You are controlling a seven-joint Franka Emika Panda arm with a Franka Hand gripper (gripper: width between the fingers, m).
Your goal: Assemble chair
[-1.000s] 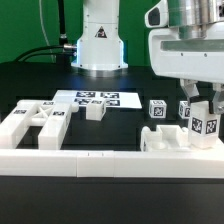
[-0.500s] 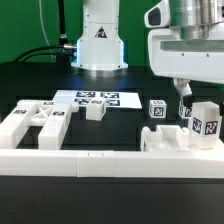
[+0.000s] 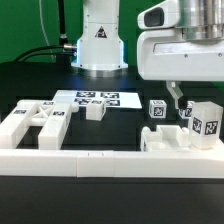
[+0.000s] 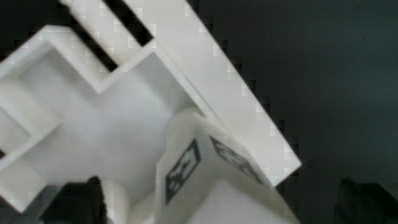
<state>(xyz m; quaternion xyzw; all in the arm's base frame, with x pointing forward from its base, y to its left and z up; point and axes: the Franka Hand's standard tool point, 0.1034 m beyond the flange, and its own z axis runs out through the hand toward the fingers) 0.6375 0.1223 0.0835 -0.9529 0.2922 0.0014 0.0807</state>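
My gripper (image 3: 179, 95) hangs open and empty around the top of a tall white tagged block (image 3: 205, 118). That block stands upright on a low white chair piece (image 3: 168, 141) at the exterior view's right. In the wrist view my gripper (image 4: 210, 206) has its dark fingers (image 4: 71, 200) wide apart on either side of the tagged block (image 4: 210, 160), not touching it, with the white chair piece (image 4: 107, 110) beyond. A slotted white chair slab (image 3: 35, 122) lies at the exterior view's left.
Three small tagged blocks stand loose: one (image 3: 95, 110) near the middle, two cubes (image 3: 157, 109) (image 3: 186, 112) at the right. The marker board (image 3: 98, 98) lies behind them. A long plain white rail (image 3: 100, 165) runs along the front. The robot base (image 3: 100, 40) stands at the back.
My gripper has let go of the tall tagged block. The block stays upright on the low chair piece.
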